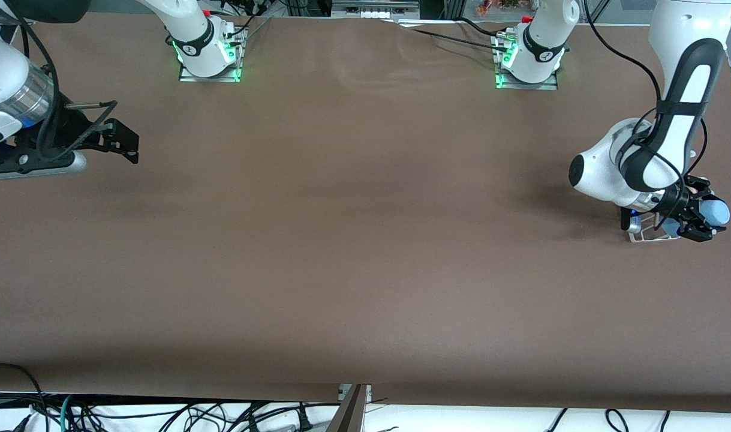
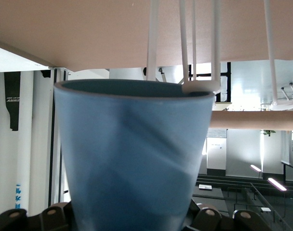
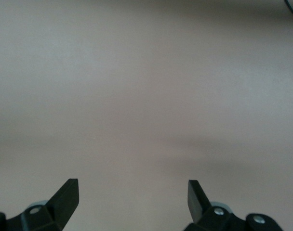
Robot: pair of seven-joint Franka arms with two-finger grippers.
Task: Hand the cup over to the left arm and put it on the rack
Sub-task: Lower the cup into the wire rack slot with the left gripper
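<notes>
The light-blue cup is held in my left gripper, which is shut on it at the left arm's end of the table. The cup is held upside down over the white wire rack. In the left wrist view the cup fills the frame. Its rim meets the rack's upright wire loops, and another table's top shows behind it. My right gripper is open and empty, waiting over the table at the right arm's end; its fingertips show over bare table.
The brown table spreads between the two arms. The arm bases stand along its edge farthest from the front camera. Cables hang below the edge nearest that camera.
</notes>
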